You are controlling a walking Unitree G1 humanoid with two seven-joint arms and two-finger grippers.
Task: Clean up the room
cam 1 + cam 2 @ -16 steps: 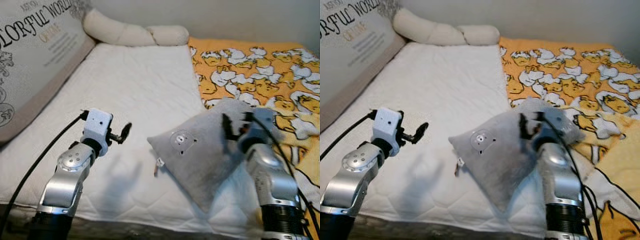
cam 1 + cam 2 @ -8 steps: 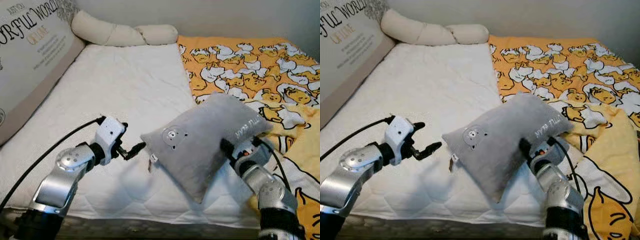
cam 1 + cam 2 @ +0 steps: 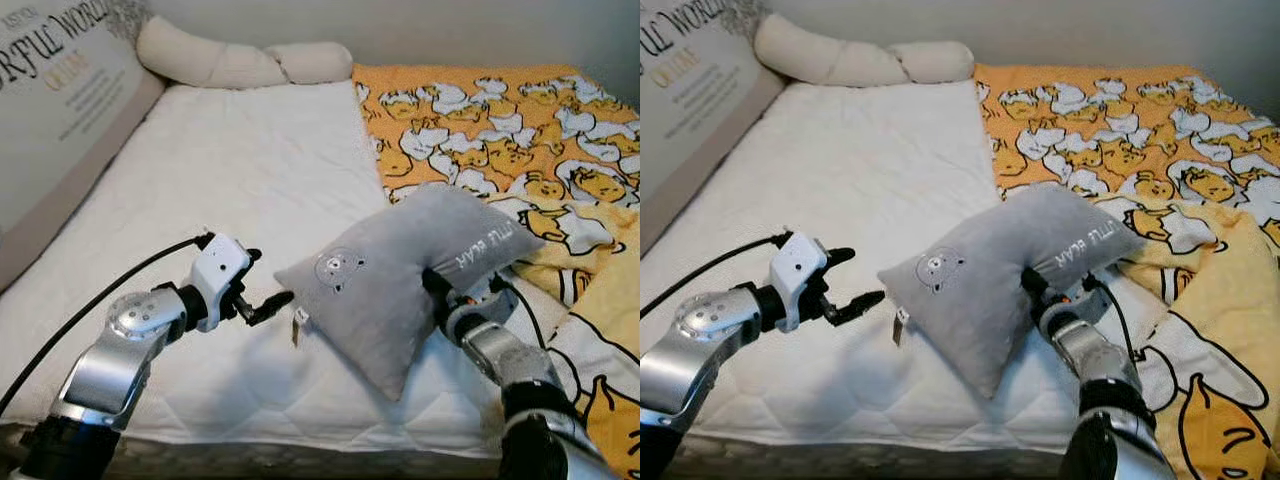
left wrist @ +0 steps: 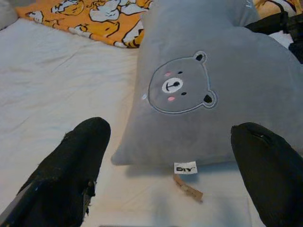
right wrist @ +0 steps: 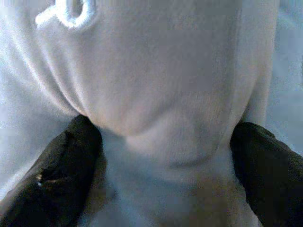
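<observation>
Right gripper [image 3: 436,287] pinches the grey bear pillow [image 3: 400,270] near the bed's [image 3: 250,170] front edge — fabric bunched between both fingers. Left gripper [image 3: 262,290], fingers spread, sits just beside the pillow's corner.

A white quilted mattress [image 3: 250,180] covers the bed's left half, running back to the head edge. There at the head edge lies a long cream bolster [image 3: 240,62], knotted in the middle. Along the left edge leans a big grey cushion [image 3: 55,110] printed with dark lettering. Behind the bed's head stands a plain pale wall [image 3: 420,30].
</observation>
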